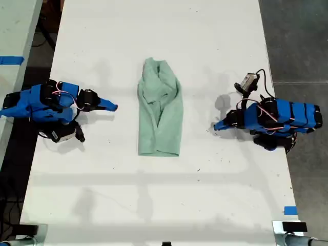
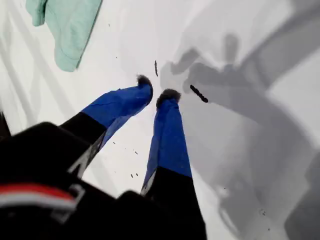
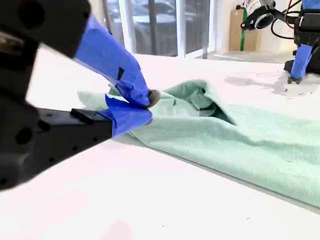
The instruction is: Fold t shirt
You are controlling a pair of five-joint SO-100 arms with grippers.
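Second gripper [image 3: 146, 102] looks shut and empty, near the t shirt [image 1: 160, 108]; first gripper [image 2: 155, 95], barely parted, holds nothing. The t shirt lies narrow on the table [image 1: 230, 41] between the arms. Judged mid-fold: next, open and grasp one end.

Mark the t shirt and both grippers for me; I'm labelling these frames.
t shirt [image 1: 160, 110]: exterior view, middle of the fabric.
my first gripper [image 2: 156, 95]: first wrist view, between the fingertips.
my second gripper [image 3: 142, 106]: second wrist view, between the fingertips.
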